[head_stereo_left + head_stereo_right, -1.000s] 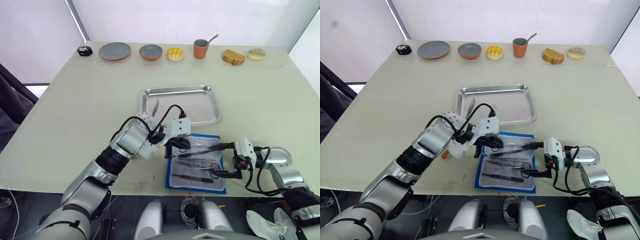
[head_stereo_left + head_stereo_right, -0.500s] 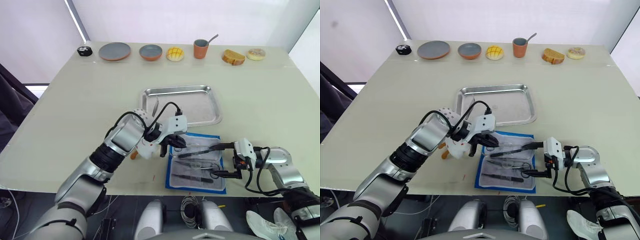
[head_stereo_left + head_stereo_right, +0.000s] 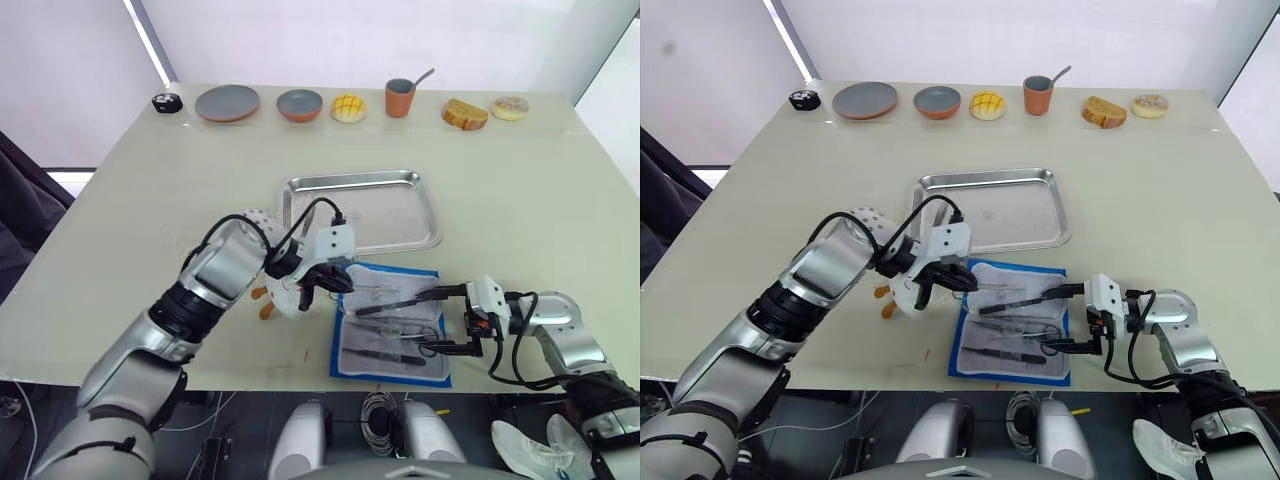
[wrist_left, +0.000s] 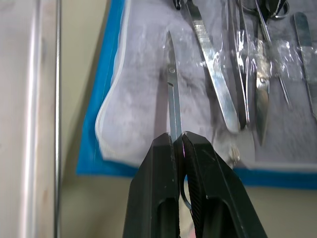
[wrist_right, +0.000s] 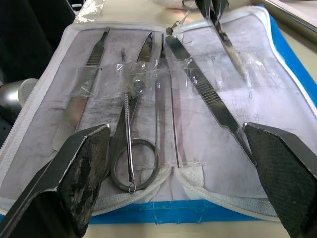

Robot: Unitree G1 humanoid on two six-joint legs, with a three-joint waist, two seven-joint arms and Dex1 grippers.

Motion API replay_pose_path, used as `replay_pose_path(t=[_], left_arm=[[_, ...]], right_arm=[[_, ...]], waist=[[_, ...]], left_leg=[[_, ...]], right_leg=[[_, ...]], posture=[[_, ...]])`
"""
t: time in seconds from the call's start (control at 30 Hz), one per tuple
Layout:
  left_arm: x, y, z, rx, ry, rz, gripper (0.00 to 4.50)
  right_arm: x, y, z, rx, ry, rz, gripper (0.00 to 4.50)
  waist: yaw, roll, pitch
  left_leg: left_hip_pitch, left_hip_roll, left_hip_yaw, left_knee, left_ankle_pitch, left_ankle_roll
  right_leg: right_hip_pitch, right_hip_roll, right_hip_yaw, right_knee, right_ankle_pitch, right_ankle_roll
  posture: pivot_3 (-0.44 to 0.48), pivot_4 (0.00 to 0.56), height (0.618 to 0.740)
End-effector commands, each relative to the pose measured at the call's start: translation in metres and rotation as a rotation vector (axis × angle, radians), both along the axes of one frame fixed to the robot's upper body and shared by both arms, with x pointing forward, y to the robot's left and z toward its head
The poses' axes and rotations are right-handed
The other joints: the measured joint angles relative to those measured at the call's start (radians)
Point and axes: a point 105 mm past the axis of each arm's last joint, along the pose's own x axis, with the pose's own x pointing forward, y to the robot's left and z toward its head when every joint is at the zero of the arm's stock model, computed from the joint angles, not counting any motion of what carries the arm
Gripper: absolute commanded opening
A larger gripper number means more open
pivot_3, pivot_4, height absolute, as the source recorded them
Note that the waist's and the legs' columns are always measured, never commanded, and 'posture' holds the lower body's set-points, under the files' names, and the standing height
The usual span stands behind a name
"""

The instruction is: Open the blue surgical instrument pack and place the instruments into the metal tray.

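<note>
The scissors (image 4: pixel 173 101) run down between the closed fingers (image 4: pixel 153 198) of the left tool (image 4: pixel 179 141), which hide their handles. In the right wrist view the pack (image 5: pixel 292 64) is cut off at the picture's edges. The small black thing (image 3: pixel 163 101) at the table's (image 3: pixel 150 200) far corner is too small to tell.

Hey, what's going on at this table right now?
A robot is unloading a surgical kit. The blue pack lies open at the table's near edge, with several instruments on its inner sheet. The left gripper, jaws shut, holds a pair of scissors above the pack's left edge. The right gripper rests open at the pack's right side. The metal tray sits just beyond.
</note>
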Motion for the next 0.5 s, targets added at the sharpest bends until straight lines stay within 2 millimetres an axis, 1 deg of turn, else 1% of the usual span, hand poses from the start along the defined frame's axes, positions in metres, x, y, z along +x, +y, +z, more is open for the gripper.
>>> replay_pose_path(t=[0.03, 0.13, 0.23, 0.33, 0.43, 0.5], left_arm=[[-0.001, 0.012, 0.02, -0.036, -0.046, 0.022, 0.02], [-0.004, 0.027, 0.025, -0.047, -0.039, 0.053, 0.02], [-0.005, 0.036, 0.031, -0.055, -0.056, 0.071, 0.02], [-0.005, 0.042, 0.04, -0.103, -0.062, 0.122, 0.02], [0.004, 0.044, 0.048, -0.196, -0.071, 0.231, 0.02], [0.02, 0.043, 0.055, -0.305, -0.074, 0.374, 0.02]], right_arm=[[-0.009, -0.011, -0.033, -0.105, 0.12, -0.035, 4.5], [-0.006, -0.01, -0.032, -0.103, 0.119, -0.032, 4.5], [-0.004, -0.01, -0.031, -0.104, 0.118, -0.027, 4.5], [-0.002, -0.011, -0.03, -0.106, 0.117, -0.023, 4.5], [-0.001, -0.01, -0.03, -0.104, 0.115, -0.021, 4.5], [0.0, -0.009, -0.029, -0.1, 0.115, -0.02, 4.5]], waist=[[0.001, 0.0, 0.0], [0.001, 0.0, 0.0], [0.003, -0.001, 0.0], [0.001, -0.001, 0.0], [0.002, -0.001, 0.0], [0.004, -0.001, -0.001]], left_leg=[[0.0, 0.0, 0.0, 0.0, 0.0, 0.0], [0.0, 0.001, 0.0, 0.0, 0.0, 0.0], [0.0, 0.001, 0.0, 0.0, 0.0, 0.0], [0.0, 0.001, 0.0, 0.0, 0.0, 0.0], [0.0, 0.001, 0.0, 0.0, 0.0, 0.0], [0.0, 0.001, 0.0, 0.0, 0.0, 0.0]], right_leg=[[0.0, 0.0, 0.0, 0.0, 0.0, 0.0], [0.0, 0.0, 0.0, 0.0, 0.0, 0.0], [0.0, 0.0, 0.0, 0.0, 0.0, 0.0], [0.0, 0.0, 0.0, 0.0, 0.0, 0.0], [0.0, 0.0, 0.0, 0.0, 0.0, 0.0], [0.0, -0.001, 0.0, 0.0, 0.0, 0.0]], posture=[[0.0, 0.15, 0.74], [0.0, 0.15, 0.74], [0.0, 0.15, 0.74], [0.0, 0.15, 0.74], [0.0, 0.15, 0.74], [0.0, 0.15, 0.74]])
